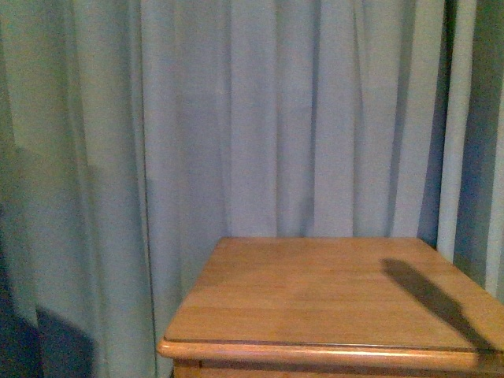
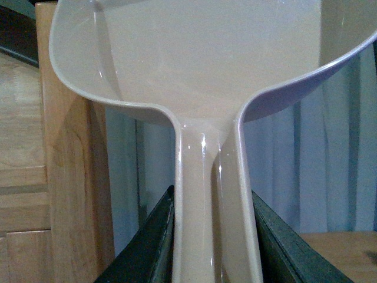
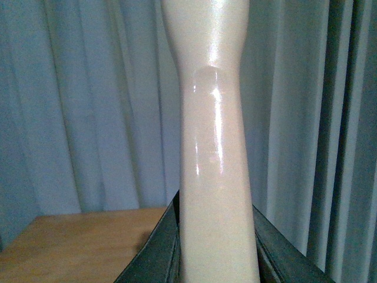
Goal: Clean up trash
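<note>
Pleated blue-grey curtain (image 1: pixel 276 118), one continuous drape, fills the background of all three views and hangs behind the single wooden surface (image 1: pixel 315 291), a light-brown top with a rounded front edge occupying the lower right of the front view. One long dark shadow (image 1: pixel 429 299) crosses the surface diagonally toward its right front corner; neither arm appears in this view. In the left wrist view, one upright wooden panel (image 2: pixel 65 177) of matching colour stands beside the curtain. One pale, glossy dustpan (image 2: pixel 200 59) spreads across the upper part of that view, its narrow stem running down between two dark fingers (image 2: pixel 153 242) of the left gripper (image 2: pixel 215 236), which is closed against the stem on both sides. In the right wrist view, one pale glossy handle (image 3: pixel 212 118) rises in front of the curtain, clamped between the two dark fingers (image 3: pixel 156 253) of the right gripper (image 3: pixel 215 242); its far end lies beyond the frame. The trash shows in none of the three views, so its place cannot be told.
</note>
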`<state>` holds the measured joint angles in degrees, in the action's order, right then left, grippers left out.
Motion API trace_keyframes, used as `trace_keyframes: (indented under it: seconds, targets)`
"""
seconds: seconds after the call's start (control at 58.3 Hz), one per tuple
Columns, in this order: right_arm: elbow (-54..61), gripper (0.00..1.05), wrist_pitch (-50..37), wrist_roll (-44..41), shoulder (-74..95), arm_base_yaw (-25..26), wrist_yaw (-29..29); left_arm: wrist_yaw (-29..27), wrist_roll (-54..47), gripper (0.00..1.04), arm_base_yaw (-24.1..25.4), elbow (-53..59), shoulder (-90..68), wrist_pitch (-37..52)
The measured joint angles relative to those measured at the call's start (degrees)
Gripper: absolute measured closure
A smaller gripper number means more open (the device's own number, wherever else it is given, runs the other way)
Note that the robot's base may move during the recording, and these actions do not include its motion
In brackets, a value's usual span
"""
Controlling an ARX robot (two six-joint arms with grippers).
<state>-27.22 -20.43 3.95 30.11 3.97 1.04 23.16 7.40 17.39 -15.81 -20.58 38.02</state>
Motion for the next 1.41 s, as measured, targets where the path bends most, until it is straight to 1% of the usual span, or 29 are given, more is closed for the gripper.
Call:
trace_keyframes:
  seconds: [0.309, 0.532, 1.407]
  targets:
    - [0.5, 0.85, 0.3, 1.3, -0.6, 0.8, 0.3, 0.8, 0.0, 0.76, 0.0, 0.0, 0.0, 0.0]
    - [0.5, 0.85, 0.3, 1.3, -0.5, 0.7, -0.6, -0.3, 0.0, 0.76, 0.0, 0.0, 0.1, 0.0]
    - [0.5, 0.85, 0.3, 1.3, -0.5, 0.8, -0.3, 0.1, 0.0, 0.76, 0.0, 0.1, 0.3, 0.0]
